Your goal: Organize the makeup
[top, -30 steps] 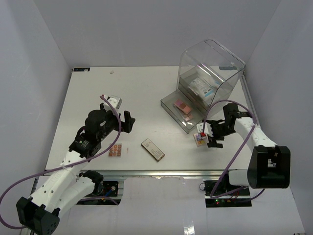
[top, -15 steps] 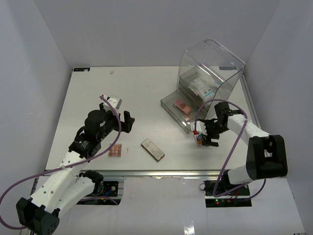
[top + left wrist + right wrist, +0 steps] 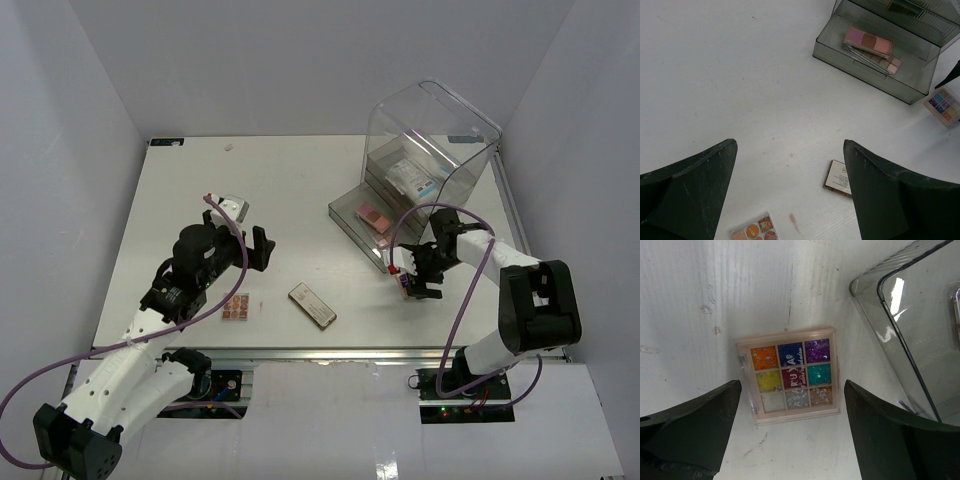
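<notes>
A multicolour glitter eyeshadow palette (image 3: 790, 374) lies flat on the table beside the open drawer's corner, also visible from above (image 3: 404, 285). My right gripper (image 3: 792, 386) hangs open just over it, one finger on either side, not touching. My left gripper (image 3: 265, 250) is open and empty above the table's left half (image 3: 790, 146). Below it lie a long whitish compact (image 3: 312, 305) and a small orange-toned palette (image 3: 236, 307). A pink palette (image 3: 373, 213) rests in the pulled-out drawer (image 3: 350, 222).
The tall clear acrylic drawer box (image 3: 430, 140) stands at the back right with a white packet (image 3: 413, 180) inside. A faint pink smear (image 3: 794, 221) marks the table.
My right arm has swung inward and its gripper has shifted slightly left over the glitter palette, which stays put. The left arm has not moved.
</notes>
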Available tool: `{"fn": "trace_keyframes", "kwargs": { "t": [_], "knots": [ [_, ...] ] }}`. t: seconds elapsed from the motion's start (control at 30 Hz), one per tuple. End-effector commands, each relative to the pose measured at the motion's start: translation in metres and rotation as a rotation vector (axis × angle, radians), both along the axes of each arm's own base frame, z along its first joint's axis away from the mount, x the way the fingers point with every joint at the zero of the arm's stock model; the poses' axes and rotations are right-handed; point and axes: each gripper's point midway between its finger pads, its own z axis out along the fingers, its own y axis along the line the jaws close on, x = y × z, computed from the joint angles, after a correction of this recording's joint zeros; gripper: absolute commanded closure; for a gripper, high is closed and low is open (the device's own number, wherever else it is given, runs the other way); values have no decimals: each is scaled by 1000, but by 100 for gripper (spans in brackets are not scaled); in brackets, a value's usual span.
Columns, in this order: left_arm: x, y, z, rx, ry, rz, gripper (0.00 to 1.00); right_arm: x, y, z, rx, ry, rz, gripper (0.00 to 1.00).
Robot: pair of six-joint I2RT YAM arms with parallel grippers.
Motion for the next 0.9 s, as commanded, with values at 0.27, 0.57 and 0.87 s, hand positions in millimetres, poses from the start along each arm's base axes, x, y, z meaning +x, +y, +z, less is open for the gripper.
{"fn": "trace_keyframes", "kwargs": {
  "t": [0.27, 0.57, 0.87],
  "knots": [
    [1, 3, 7, -3, -24, 7, 2, 4, 7, -5, -25, 17, 20, 1],
    [2, 3, 7, -3, -21, 7, 2, -13, 12, 2, 7, 70, 29, 39],
    [4, 5, 2, -1, -8, 24, 2, -28, 38, 55, 134, 80, -11, 68]
  ]
}}
